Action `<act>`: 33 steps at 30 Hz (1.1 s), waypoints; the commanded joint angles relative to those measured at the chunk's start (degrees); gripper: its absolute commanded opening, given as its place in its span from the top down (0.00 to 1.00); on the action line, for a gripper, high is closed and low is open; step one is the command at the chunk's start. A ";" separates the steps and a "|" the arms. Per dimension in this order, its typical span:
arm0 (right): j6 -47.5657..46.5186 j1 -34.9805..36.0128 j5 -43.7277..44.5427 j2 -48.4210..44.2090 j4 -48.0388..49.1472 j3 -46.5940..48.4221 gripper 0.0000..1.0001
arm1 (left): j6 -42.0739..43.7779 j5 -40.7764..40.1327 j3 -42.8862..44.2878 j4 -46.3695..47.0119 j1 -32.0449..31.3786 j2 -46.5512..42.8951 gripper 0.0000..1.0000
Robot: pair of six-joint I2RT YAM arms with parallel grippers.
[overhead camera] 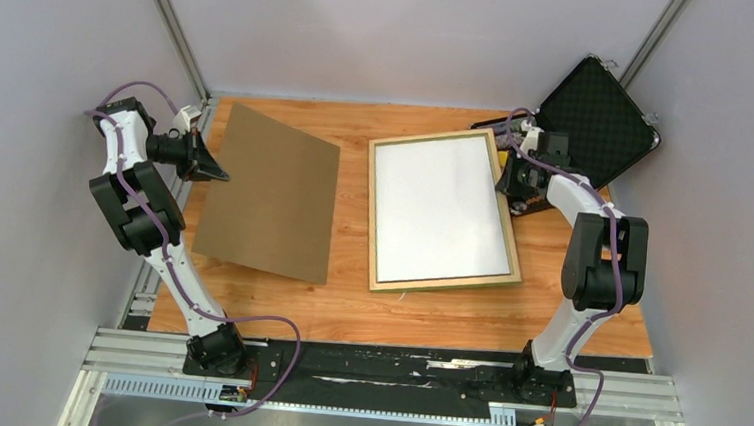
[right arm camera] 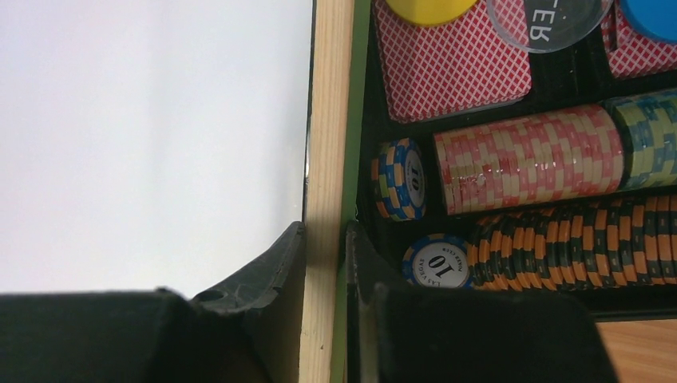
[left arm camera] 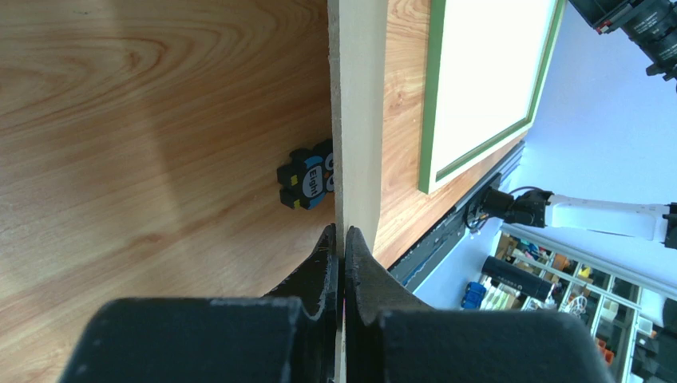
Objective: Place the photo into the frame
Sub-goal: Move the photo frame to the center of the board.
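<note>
Now the right gripper (right arm camera: 323,231) is closed on the 3 o'clock rail of the frame (overhead camera: 443,282); that frame lies tilted, pale side up, toward 3 o'clock on the desk (overhead camera: 346,311), a white sheet (overhead camera: 438,212) inside; the left gripper (overhead camera: 220,173) clamps the 9 o'clock edge of the tilted brown board (overhead camera: 274,196).

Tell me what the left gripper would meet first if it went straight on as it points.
The left gripper is shut on the brown board, so that first; beyond, probably the frame.
</note>
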 commanded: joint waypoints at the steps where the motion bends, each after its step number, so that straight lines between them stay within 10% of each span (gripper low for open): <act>1: 5.58 1.02 -3.74 -0.82 0.57 2.76 1.00 | 3.94 -2.47 2.00 3.10 2.02 -2.89 1.00; 33: 17.30 10.54 6.34 5.10 7.31 1.69 1.00 | 0.36 -6.22 6.51 3.54 2.40 -3.10 1.00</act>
